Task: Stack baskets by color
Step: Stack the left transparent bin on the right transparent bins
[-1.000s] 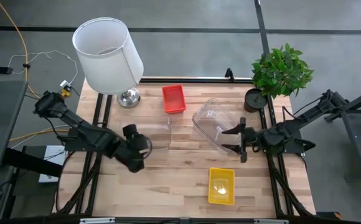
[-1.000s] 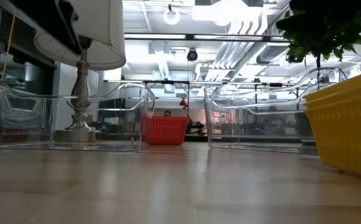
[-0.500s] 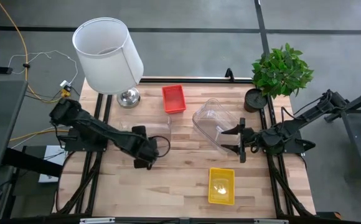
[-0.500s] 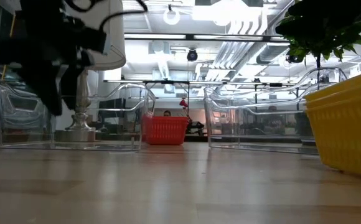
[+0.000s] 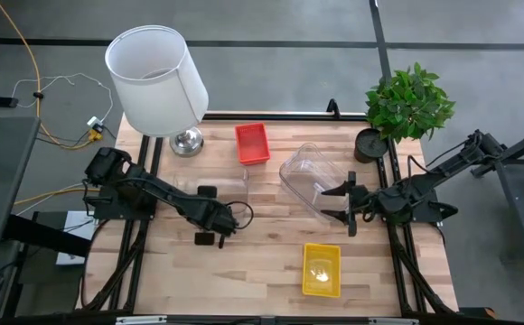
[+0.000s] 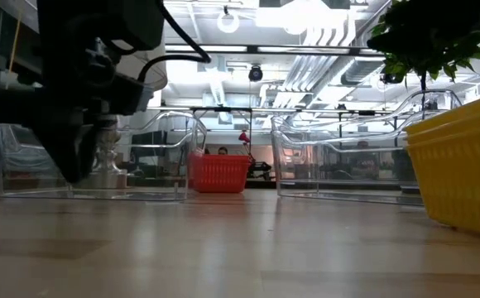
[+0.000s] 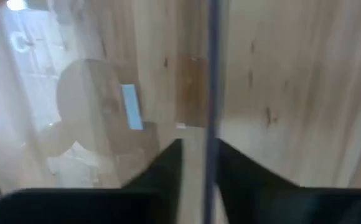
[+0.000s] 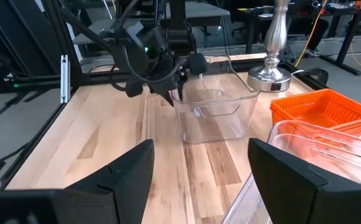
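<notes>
Two clear bins stand on the table: a left one and a right one lying askew. A red basket sits at the far middle and a yellow basket near the front. My left gripper points down over the left bin's near wall, its fingers narrowly apart with the wall between them. My right gripper is open at the right bin's right end; whether it touches that bin I cannot tell. My left gripper comes from above, pointing down, with one finger on each side of the left bin's near wall. A gap shows between that finger and the wall. Whether the other finger touches the wall I cannot tell. The bin rests flat on the table.
A lamp with a white shade stands at the far left, just behind the left bin. A potted plant is at the far right corner. Bare wood lies along the near left of the table.
My left gripper has come down and toward the table's right, tipping over until it points down at the left bin's near wall. In the low view it has dropped in front of that bin. The bins, the baskets and my right arm have kept still.
</notes>
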`<action>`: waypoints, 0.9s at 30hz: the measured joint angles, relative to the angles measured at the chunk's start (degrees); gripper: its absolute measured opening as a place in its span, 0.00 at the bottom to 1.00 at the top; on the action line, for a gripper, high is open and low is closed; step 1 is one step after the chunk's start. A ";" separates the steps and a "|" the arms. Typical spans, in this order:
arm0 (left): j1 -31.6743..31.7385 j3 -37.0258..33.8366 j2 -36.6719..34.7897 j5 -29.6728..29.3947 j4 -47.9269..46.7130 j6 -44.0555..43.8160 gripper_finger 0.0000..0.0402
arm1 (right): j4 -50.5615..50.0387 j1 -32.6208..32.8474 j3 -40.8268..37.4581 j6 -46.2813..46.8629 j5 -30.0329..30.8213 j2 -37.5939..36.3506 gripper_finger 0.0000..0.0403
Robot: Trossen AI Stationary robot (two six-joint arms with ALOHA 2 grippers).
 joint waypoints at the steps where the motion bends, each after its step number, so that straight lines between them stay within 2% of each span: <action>1: 0.00 0.00 0.00 0.55 -0.02 0.00 0.11 | -0.41 0.00 0.00 0.04 0.02 0.00 0.61; 3: 0.04 0.00 0.00 0.80 -0.09 -0.02 0.03 | -0.98 0.00 0.00 0.01 0.01 0.00 0.61; 9: 0.07 1.66 -0.33 0.57 -4.35 0.89 0.01 | -2.14 0.00 0.00 4.78 -0.90 -0.02 0.61; 15: -1.57 8.82 -4.13 -1.40 -11.68 0.48 0.00 | 0.07 0.00 0.02 2.81 -1.92 -0.02 0.61; 21: -5.33 19.25 -5.03 -9.29 -21.32 -0.05 0.00 | 6.98 0.20 0.02 -1.66 -8.33 0.00 0.61; 27: -6.95 28.56 -4.49 -16.70 -25.05 3.74 0.00 | 22.25 4.36 0.02 -11.60 -16.87 -0.01 0.61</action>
